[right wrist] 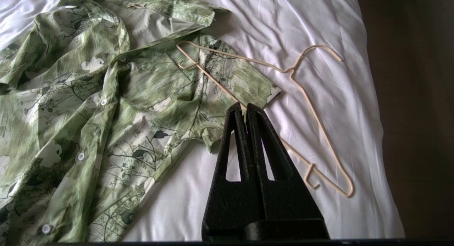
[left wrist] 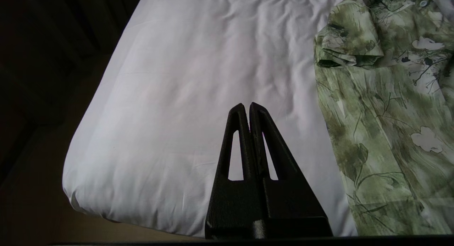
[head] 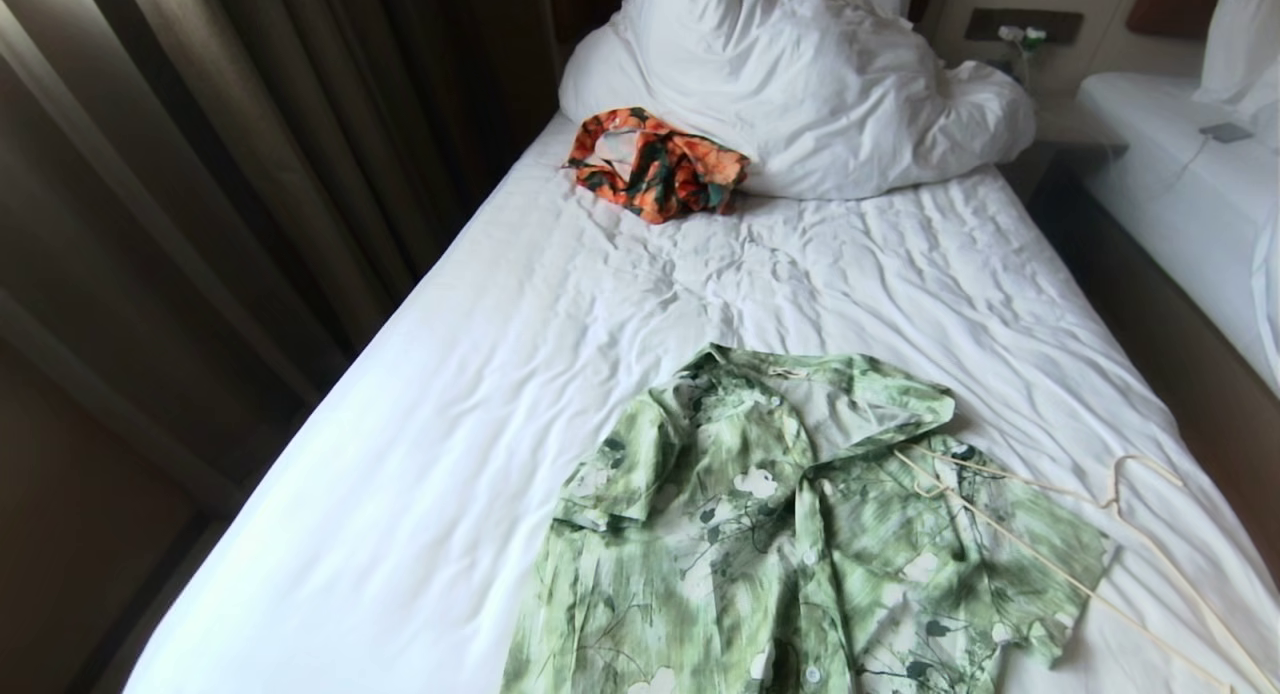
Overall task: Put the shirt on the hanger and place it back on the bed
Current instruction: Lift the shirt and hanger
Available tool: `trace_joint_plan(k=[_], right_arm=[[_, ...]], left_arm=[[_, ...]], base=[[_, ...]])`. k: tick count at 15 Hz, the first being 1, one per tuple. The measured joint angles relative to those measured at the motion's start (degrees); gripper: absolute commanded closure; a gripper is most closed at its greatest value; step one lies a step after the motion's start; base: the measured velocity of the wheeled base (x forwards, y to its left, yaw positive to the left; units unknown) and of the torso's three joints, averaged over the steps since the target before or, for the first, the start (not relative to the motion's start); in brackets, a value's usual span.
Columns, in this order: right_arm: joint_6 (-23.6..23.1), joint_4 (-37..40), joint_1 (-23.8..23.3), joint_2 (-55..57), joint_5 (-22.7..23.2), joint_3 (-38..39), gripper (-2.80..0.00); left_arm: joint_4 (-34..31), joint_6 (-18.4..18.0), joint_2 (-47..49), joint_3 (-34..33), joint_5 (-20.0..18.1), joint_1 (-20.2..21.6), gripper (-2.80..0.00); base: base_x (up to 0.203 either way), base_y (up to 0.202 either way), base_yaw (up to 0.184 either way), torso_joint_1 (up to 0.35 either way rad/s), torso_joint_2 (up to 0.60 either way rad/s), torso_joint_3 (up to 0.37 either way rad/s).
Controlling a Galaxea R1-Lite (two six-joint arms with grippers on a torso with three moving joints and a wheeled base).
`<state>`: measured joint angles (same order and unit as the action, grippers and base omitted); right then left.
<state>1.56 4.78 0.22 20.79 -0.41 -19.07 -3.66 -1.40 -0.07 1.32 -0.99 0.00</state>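
Starting layout for hanging the garment. The leaf-print shirt (head: 790, 534) lies spread face-up on the near end of the bed (head: 480, 374), collar toward the pillow, its front partly unbuttoned. The wire hanger (right wrist: 301, 97) rests flat just beside the shirt on the robot's right; one shoulder end overlaps the shirt's sleeve, while the hook lies on bare sheet beyond the sleeve. An orange patterned garment (head: 655, 164) sits well apart from the shirt, against the bunched duvet (head: 800, 84). The right gripper (right wrist: 245, 106) hovers short of the shirt's sleeve edge, jaws pressed together and empty; the left gripper (left wrist: 247, 106) hangs over bare sheet on the shirt's other side, likewise closed and holding nothing. Judged first step: taking up the hanger. The jaws must part before descent; the neck below the hook, clear of the shirt, seems the best pinch point, since the thin wire lies flush on soft sheet and a grasp near the sleeve risks catching cloth.
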Motion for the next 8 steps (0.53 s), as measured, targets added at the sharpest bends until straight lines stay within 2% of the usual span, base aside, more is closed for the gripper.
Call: trace_joint_plan(k=[4,8], right_arm=[[6.56,-2.63,-0.87,20.72,-0.11,-9.03,0.0],[11.16,-3.13,-6.18,43.99,1.28,-18.46,0.0]], left_arm=[[0.01,0.0,0.0,0.0,0.03,0.0,0.0],[0.01,0.0,0.0,0.0,0.02,0.0,0.0]], base=[[0.0,0.0,0.0,0.0,0.0,0.0],[0.0,0.0,0.0,0.0,0.0,0.0]])
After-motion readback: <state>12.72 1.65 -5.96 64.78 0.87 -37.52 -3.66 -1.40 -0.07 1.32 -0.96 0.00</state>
